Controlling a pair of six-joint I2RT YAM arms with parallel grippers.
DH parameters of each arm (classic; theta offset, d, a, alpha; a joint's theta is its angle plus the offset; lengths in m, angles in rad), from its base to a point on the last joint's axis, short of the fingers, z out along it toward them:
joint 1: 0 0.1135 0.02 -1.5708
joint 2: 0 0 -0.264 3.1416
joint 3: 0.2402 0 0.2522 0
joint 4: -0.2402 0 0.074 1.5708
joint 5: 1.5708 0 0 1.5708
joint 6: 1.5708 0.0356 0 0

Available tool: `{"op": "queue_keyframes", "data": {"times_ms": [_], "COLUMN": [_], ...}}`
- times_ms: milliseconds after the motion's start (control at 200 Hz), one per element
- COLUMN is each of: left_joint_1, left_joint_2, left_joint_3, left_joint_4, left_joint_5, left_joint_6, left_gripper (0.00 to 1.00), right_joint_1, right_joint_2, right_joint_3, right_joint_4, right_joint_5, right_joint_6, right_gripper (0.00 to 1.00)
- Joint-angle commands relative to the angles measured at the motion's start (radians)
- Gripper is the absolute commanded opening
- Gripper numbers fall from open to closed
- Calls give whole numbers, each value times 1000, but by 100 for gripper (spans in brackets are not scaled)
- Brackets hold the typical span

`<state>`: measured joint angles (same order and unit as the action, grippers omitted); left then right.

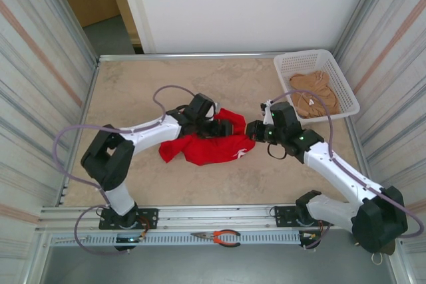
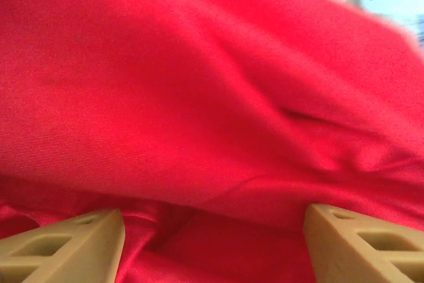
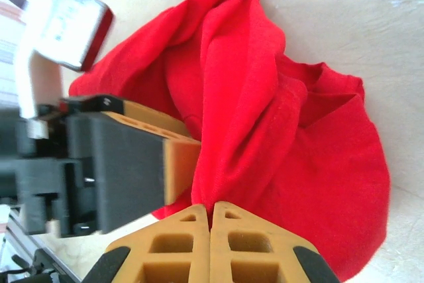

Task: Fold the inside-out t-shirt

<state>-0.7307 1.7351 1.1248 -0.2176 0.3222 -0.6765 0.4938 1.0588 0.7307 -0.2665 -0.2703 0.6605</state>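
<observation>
The job is barely begun. The shirt point(image 1: 210, 145) lies in a crumpled heap at the middle of the table point(image 1: 133, 84), between the two arms. Nothing is spread flat: no sleeve is laid out, no hem is squared and no fold is made. A small white mark shows on its near right part in the top view. Whether the cloth is inside out or already turned, I cannot tell.

Both sets of jaws are at the heap's right part. The right jaws, reaching in from the right, are pressed together, their fingers point(image 3: 192, 226) touching along their length. A bunched ridge of red cloth runs down into their tips, so they appear to have a pinch of the shirt.

The left jaws stand wide apart, with fingers point(image 2: 99, 243) at either side of the left wrist view. Red cloth bulges between and beyond them, but they grip nothing. In the right wrist view the left jaws sit just beside the right, against the same bunch.

As I judge it, the step in hand is getting hold of the shirt so it can be pulled open. What remains is to turn it if needed, spread it flat, and then make every fold.

A basket point(image 1: 291, 71) at the far right holds a tan garment point(image 1: 313, 98), apart from the shirt. Pliers point(image 1: 223, 236) lie on the near rail.
</observation>
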Motion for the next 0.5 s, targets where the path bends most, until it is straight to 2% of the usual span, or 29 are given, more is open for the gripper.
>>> {"op": "queue_keyframes", "data": {"times_ms": [0, 85, 120, 180, 250, 291, 441, 496], "left_joint_1": [-18, -24, -24, -27, -27, -26, -18, -9], "left_joint_2": [35, 61, 71, 86, 90, 76, -62, -128], "left_joint_3": [10, 5, 6, 13, 27, 32, 12, -21], "left_joint_4": [-65, -74, -72, -67, -57, -52, -5, 53], "left_joint_5": [-85, -106, -107, -107, -106, -109, -139, -118], "left_joint_6": [18, 22, 27, 42, 69, 82, 118, 121], "left_gripper": [72, 71, 67, 47, 15, 1, 0, 0], "right_joint_1": [-24, -49, -55, -63, -66, -66, -69, -70], "right_joint_2": [-63, -117, -127, -141, -149, -153, -136, -116], "right_joint_3": [-26, -57, -68, -88, -117, -136, -241, -268], "right_joint_4": [12, 10, 11, 12, 15, 19, 82, 103], "right_joint_5": [-6, -13, -15, -21, -16, -6, 45, 65], "right_joint_6": [35, 47, 49, 55, 61, 70, 127, 142], "right_gripper": [0, 0, 0, 0, 0, 0, 0, 0]}}
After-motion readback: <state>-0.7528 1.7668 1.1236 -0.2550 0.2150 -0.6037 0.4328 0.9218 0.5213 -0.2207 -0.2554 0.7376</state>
